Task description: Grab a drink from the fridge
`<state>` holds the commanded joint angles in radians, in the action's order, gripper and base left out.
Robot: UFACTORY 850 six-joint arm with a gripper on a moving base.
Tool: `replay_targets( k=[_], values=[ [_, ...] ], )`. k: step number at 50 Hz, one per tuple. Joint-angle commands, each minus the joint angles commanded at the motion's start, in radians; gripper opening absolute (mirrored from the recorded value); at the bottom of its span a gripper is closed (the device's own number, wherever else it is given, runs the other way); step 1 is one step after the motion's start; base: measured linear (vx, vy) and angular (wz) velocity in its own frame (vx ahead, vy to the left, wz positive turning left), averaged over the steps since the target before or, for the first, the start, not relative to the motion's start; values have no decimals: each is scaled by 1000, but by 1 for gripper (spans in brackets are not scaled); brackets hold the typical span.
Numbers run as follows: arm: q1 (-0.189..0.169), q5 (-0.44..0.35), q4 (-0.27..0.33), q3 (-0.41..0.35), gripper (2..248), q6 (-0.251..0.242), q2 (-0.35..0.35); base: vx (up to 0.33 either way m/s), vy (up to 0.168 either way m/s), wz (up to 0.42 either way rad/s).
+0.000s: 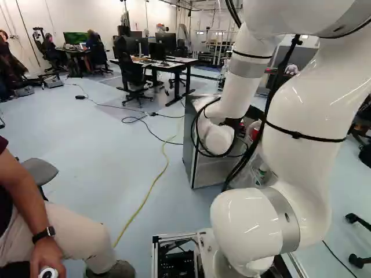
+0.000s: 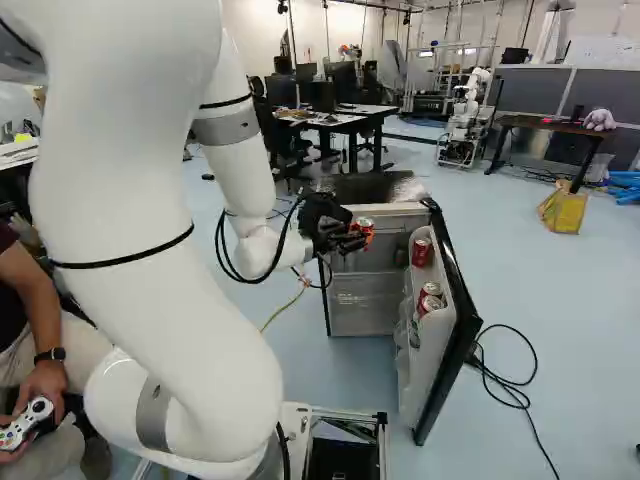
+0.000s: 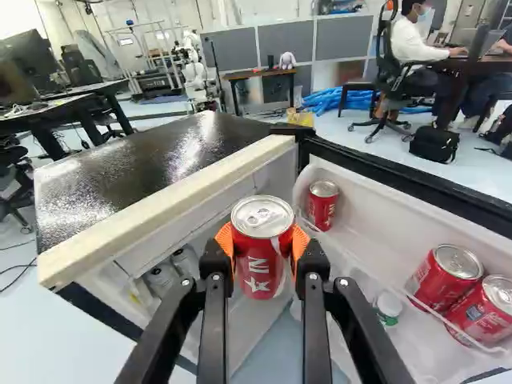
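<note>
Holding, item one: the gripper (image 3: 262, 246), its two fingers closed on opposite sides of a red can (image 3: 262, 214), orange pads (image 3: 226, 240) against the wall of the can.

Item two: the can itself, roughly upright, in the open mouth of the fridge (image 3: 152, 164), between the cabinet's pale front edge (image 3: 172, 204) and the open door (image 2: 460, 315). Grasp apparently made; withdrawal seems the step in hand.

Item three, remaining door stock: one red can (image 3: 323, 205) standing apart, two more (image 3: 446, 276) (image 3: 490, 306) side by side, and a capped bottle (image 3: 388, 307).

Hazards, by cause:
- Slip: smooth, possibly damp metal and a light squeeze; a jolt could let the can turn or drop into the gap below.
- Dent: too hard a squeeze on thin walls.
- Knock: a sideways or low exit could strike the front edge, the door or its thin rail (image 3: 416, 302).
- Snag: the looped black cables (image 2: 222, 250) on the arm could hook a cabinet corner.
- Spill: swift tilting, should the can be opened later.
</note>
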<state>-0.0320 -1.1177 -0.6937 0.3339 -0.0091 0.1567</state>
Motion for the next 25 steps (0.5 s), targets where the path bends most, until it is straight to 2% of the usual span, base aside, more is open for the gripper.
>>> replay_targets(
  k=[25],
  values=[
    [-59,125,160,14,89,0,-59,0,0,0]
  ],
)
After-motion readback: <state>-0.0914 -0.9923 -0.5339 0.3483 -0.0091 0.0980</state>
